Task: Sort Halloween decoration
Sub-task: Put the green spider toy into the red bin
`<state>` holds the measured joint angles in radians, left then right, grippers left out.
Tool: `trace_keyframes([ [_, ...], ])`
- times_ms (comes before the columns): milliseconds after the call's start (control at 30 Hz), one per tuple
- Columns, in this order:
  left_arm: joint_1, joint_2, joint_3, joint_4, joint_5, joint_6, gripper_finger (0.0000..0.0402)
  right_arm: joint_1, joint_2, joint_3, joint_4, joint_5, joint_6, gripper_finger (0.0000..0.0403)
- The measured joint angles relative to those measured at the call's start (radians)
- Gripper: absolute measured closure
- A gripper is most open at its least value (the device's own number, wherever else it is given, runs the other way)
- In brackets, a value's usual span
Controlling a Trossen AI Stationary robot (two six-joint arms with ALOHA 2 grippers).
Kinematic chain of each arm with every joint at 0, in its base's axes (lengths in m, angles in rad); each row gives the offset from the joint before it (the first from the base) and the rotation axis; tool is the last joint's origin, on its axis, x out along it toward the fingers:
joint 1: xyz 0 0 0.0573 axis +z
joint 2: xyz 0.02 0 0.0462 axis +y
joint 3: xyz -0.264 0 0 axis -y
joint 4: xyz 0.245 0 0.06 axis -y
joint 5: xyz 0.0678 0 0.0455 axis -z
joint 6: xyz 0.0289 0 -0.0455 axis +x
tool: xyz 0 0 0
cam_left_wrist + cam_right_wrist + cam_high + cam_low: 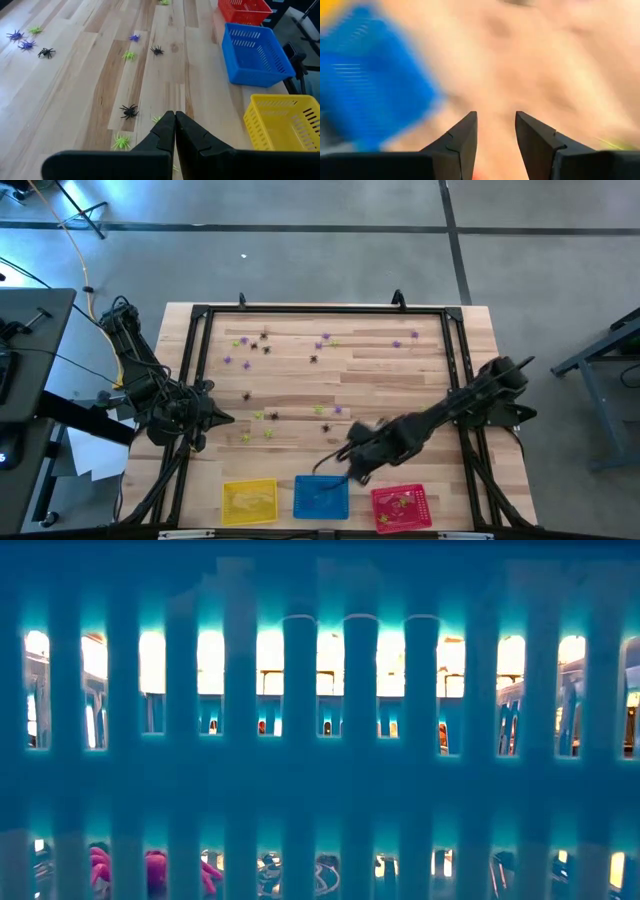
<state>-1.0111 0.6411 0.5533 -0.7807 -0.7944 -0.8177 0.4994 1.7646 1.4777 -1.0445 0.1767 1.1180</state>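
The Halloween decoration is many tiny spiders scattered flat on the wooden table: purple (326, 337), black (264, 335) and yellow-green (258, 415). My left gripper (225, 418) waits shut at the table's left side, above a black spider (129, 111) and a yellow-green one (121, 142). My right gripper (350, 465) hangs open by the far right corner of the blue basket (321, 496). It points steeply down, and nothing shows between its fingers (462, 135).
Three mesh baskets stand along the near edge: yellow (249, 502), blue, and red (401, 508) with yellow-green bits inside. The blue basket's wall (320, 770) fills the low view. A dark frame (320, 310) runs around the table's edges.
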Motion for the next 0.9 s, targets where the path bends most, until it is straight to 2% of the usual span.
trace_keyframes([
  [100,0.000,0.000,0.000,0.000,0.000,0.000,0.0401,-0.022,-0.062,-0.041,-0.272,0.026,0.120,0.0275],
  [200,0.000,0.000,0.000,-0.001,0.000,0.000,0.0401,-0.045,-0.149,-0.151,-0.374,0.012,0.223,0.0275],
  [400,0.000,0.000,0.000,-0.006,0.000,0.000,0.0402,-0.077,-0.365,-0.518,-0.176,-0.083,0.347,0.0275],
  [533,0.000,0.000,0.000,-0.006,0.006,0.001,0.0401,-0.081,-0.476,-0.715,-0.043,-0.101,0.386,0.0275],
  [767,0.000,0.000,0.000,-0.007,0.001,0.001,0.0401,-0.081,-0.606,-0.907,0.071,-0.090,0.448,0.0275],
  [900,0.000,0.000,0.000,-0.007,0.000,0.001,0.0401,-0.081,-0.636,-0.965,0.149,-0.006,0.449,0.0275],
])
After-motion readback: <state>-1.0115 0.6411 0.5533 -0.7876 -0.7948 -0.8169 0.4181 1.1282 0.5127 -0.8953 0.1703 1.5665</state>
